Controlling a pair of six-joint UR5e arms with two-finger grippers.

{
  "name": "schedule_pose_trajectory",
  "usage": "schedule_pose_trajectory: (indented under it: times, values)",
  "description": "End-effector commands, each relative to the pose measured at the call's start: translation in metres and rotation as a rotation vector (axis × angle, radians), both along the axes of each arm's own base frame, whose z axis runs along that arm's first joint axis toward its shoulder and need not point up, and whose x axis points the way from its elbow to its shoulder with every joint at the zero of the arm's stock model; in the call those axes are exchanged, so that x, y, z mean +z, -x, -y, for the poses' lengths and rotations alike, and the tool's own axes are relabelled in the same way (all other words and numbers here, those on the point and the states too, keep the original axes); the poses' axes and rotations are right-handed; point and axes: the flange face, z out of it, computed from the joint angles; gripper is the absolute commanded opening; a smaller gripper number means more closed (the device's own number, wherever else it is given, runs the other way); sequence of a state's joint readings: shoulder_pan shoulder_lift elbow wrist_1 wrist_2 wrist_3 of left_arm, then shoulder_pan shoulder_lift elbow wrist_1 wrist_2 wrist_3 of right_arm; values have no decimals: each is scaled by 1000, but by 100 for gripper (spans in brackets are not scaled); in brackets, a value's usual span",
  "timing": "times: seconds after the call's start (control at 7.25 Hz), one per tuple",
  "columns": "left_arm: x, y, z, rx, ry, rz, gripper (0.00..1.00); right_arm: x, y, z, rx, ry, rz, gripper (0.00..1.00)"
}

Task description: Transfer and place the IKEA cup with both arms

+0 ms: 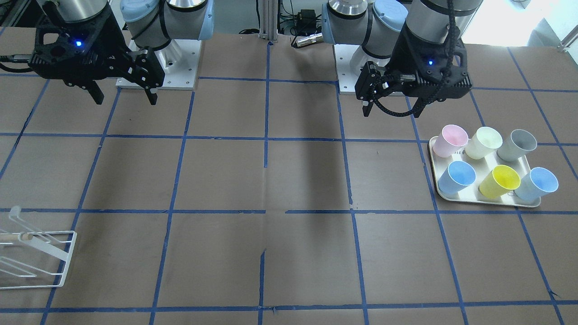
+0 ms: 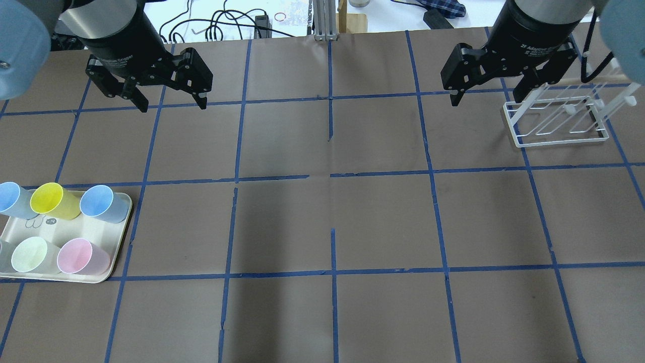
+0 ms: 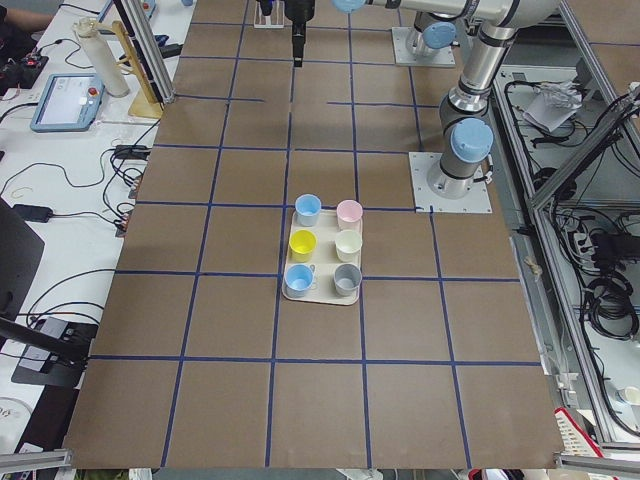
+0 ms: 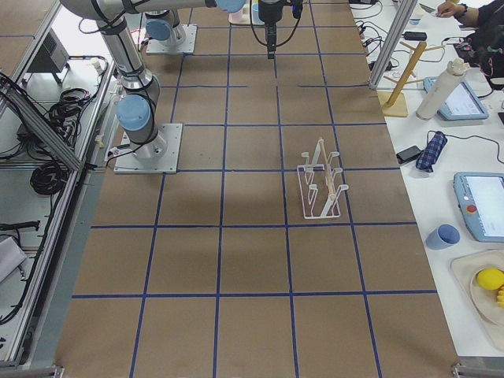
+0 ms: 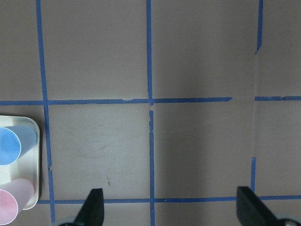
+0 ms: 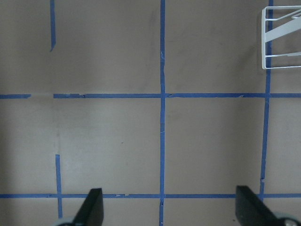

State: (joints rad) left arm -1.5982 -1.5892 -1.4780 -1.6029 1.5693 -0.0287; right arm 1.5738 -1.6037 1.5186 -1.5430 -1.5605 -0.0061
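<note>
The IKEA cup [image 1: 536,183], pale sky-blue, stands at the corner of a cream tray [image 1: 434,164], next to a yellow cup [image 1: 499,180]. It also shows at the overhead view's left edge [image 2: 11,199] and in the exterior left view [image 3: 298,277]. My left gripper [image 2: 173,106] is open and empty, hanging high above the table beyond the tray; it also shows in the front view [image 1: 392,112]. My right gripper [image 2: 487,101] is open and empty, high up beside a white wire rack [image 2: 554,121]. Both wrist views show wide-open fingers [image 5: 94,209] [image 6: 93,207] over bare table.
The tray also holds a deeper blue cup [image 2: 103,203], a pink cup [image 2: 80,256], a pale green cup [image 2: 31,254] and a grey cup [image 1: 519,144]. The brown table [image 2: 332,222] is marked with a blue tape grid. The rack shows in the front view's lower left [image 1: 36,257].
</note>
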Motion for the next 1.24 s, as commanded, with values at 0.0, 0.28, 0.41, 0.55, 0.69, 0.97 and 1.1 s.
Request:
schedule_pose_trajectory:
  times: [0.0,0.28,0.41,0.55,0.69,0.97,1.1]
  values:
    - [3,0,0,-2,5,-5,100,0,0,0,2,1,0,100]
    - [-1,-2,-9,11,-11,0,100,1,0,0,3,3,0,100]
    - [4,-2,-7,12,-1,-5,100,1,0,0,2,4,0,100]
    - [6,-3,-7,11,4,3,100,1,-1,0,-3,4,5,100]
    - [6,-8,-6,20,2,3,100,1,-1,0,-7,4,12,100]
    - [5,-15,-11,39,-13,3,100,1,-1,0,-4,2,5,100]
    - [5,-16,-11,39,-13,3,100,1,-1,0,-4,4,5,100]
